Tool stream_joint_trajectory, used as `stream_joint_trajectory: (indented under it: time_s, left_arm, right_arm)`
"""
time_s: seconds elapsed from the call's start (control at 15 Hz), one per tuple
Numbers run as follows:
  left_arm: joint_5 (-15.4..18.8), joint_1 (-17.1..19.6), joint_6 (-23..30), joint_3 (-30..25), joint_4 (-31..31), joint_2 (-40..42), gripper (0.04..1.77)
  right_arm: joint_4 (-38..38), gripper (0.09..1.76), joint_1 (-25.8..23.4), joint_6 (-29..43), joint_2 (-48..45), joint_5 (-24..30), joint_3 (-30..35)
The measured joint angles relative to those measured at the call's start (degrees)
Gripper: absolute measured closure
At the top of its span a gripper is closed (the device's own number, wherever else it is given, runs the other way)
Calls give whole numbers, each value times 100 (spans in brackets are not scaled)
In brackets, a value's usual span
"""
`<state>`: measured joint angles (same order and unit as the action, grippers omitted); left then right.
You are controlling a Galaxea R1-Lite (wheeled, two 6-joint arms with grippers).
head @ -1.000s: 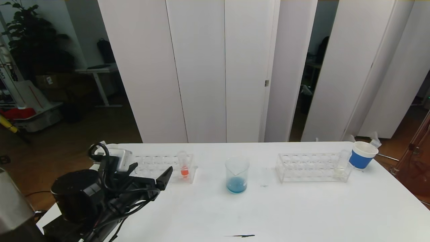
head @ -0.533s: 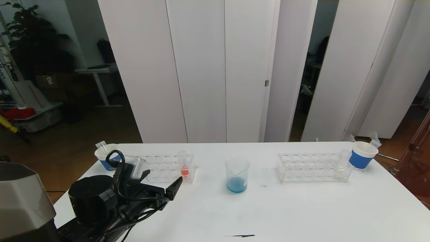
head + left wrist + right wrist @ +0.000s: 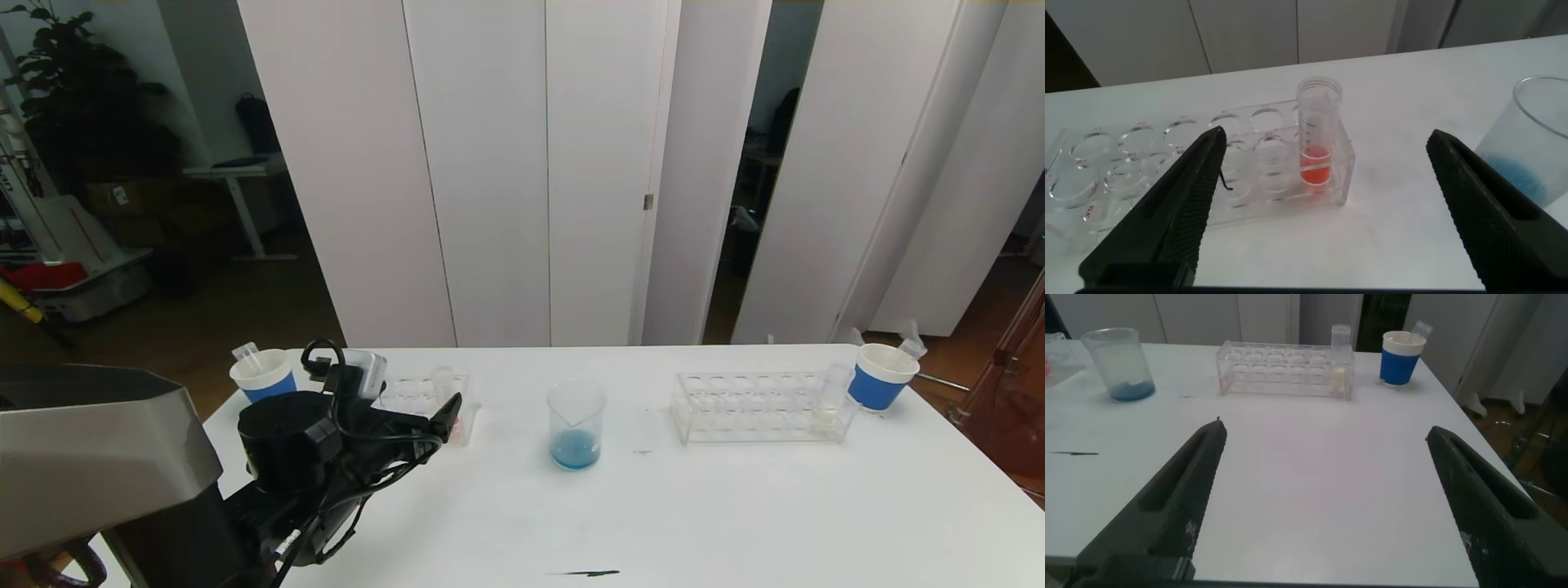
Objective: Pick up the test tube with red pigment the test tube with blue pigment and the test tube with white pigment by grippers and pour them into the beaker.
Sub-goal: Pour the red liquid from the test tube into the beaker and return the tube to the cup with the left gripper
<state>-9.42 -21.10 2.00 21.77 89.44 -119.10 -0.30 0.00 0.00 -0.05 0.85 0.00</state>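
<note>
The test tube with red pigment (image 3: 1317, 131) stands upright in the end slot of the left clear rack (image 3: 1167, 159). My left gripper (image 3: 1327, 137) is open just in front of it, one finger on either side and apart from the glass. In the head view its finger (image 3: 449, 408) partly covers that tube (image 3: 443, 382). The beaker (image 3: 576, 425) at mid-table holds blue liquid. No test tube with blue pigment is in view. The test tube with white pigment (image 3: 829, 400) stands in the right rack (image 3: 755, 407). My right gripper (image 3: 1327, 431) hangs open over bare table, well short of that rack.
A blue-banded paper cup (image 3: 263, 376) with a tube sticking out stands behind the left arm. A second cup (image 3: 882, 376) sits at the table's far right corner, beyond the right rack. A dark streak (image 3: 588, 573) marks the table's near edge.
My left arm has pushed forward and right, bringing its open gripper up to the red tube's end of the rack. Nothing else has moved.
</note>
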Motion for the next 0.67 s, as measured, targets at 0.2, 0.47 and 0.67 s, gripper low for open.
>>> stream_joint_trajectory:
  time_s: [0.2,0.47,0.67]
  left_arm:
    - [-7,-1,-5,197,0,-319,6]
    - [-16,-9,4,411,-2,-601,6]
    - [-20,0,9,588,0,-785,6]
  right_arm:
    - [0,10,0,0,0,-1,0]
    - [0,10,0,0,0,-1,0]
    - [0,10,0,0,0,0,0]
